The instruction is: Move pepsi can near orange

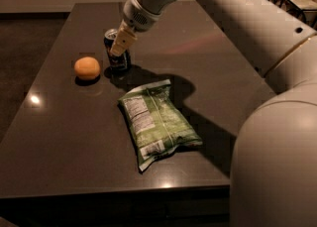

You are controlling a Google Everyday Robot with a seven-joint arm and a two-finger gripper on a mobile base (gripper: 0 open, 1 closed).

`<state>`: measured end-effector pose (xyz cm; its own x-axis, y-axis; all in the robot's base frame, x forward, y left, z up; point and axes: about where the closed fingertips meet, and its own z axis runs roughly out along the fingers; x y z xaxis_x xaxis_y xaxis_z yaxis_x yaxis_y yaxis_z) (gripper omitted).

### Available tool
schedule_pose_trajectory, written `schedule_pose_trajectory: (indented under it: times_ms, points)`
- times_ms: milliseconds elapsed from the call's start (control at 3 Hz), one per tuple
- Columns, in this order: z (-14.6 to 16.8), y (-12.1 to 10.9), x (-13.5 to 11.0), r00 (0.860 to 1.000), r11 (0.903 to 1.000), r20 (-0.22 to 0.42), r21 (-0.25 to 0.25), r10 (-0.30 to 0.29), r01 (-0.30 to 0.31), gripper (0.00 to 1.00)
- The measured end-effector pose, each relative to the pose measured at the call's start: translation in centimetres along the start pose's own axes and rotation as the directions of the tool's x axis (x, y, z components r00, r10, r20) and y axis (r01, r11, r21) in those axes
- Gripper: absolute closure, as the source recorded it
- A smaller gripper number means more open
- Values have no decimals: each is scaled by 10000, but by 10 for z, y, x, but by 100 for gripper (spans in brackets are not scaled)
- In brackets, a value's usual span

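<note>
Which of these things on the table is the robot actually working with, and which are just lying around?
Part of the job: pepsi can; orange beside it; end effector at the can's top.
Just lying about: green chip bag on the table, nearer the front edge.

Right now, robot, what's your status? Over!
Gripper opening at pepsi can, far side of table. Can just right of orange, small gap between. Green chip bag lies apart, not in the way.
</note>
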<state>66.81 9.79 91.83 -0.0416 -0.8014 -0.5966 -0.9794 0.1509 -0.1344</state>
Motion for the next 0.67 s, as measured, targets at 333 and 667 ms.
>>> schedule_pose_trajectory:
  times_ms: [333,667]
  points:
    - [3,1,0,10000,10000,-9,-41,-9,9,0]
    - [3,1,0,10000,10000,-10,-43,-9,9,0]
